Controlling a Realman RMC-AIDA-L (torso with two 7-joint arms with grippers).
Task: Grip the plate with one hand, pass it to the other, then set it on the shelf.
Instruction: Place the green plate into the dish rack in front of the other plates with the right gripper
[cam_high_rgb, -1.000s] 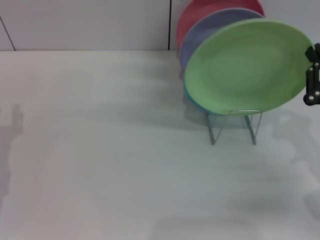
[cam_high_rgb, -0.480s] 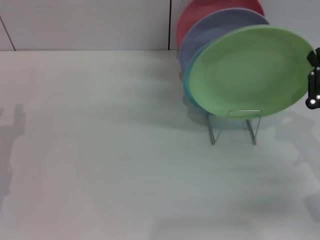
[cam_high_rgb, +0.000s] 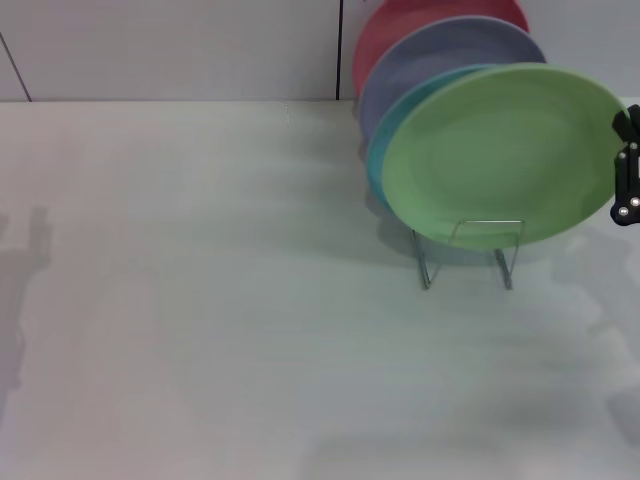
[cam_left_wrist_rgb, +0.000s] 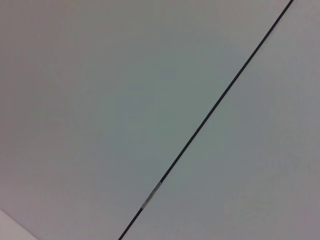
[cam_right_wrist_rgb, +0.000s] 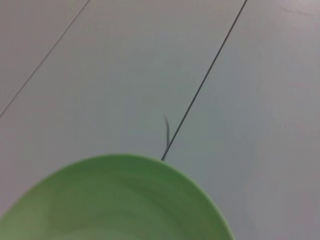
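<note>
- The green plate (cam_high_rgb: 505, 155) stands tilted on edge in the upper right of the head view, its face turned toward the camera, its lower rim at the front loop of the rack (cam_high_rgb: 470, 250).
- The rack is a thin wire frame; two upright legs and a rectangular loop show below the plate, resting on the worktop (cam_high_rgb: 220, 320).
- Just behind the green plate sits a turquoise plate (cam_high_rgb: 385, 150), only a sliver of its rim showing on the left side.
- Behind that is a lavender plate (cam_high_rgb: 440, 50), and behind that a red plate (cam_high_rgb: 400, 25) reaching the top edge of the frame.
- The right end effector (cam_high_rgb: 627, 170) is at the far right edge of the head view, black, right at the green plate's right rim; it is cut off by the frame and grips the plate.
- The right wrist view shows the green plate's rim (cam_right_wrist_rgb: 120, 200) filling the bottom of the frame, with a pale panelled wall (cam_right_wrist_rgb: 125, 75) beyond.
- The left end effector is out of sight; the left wrist view shows only the pale surface with a dark seam (cam_left_wrist_rgb: 210, 115).
</note>
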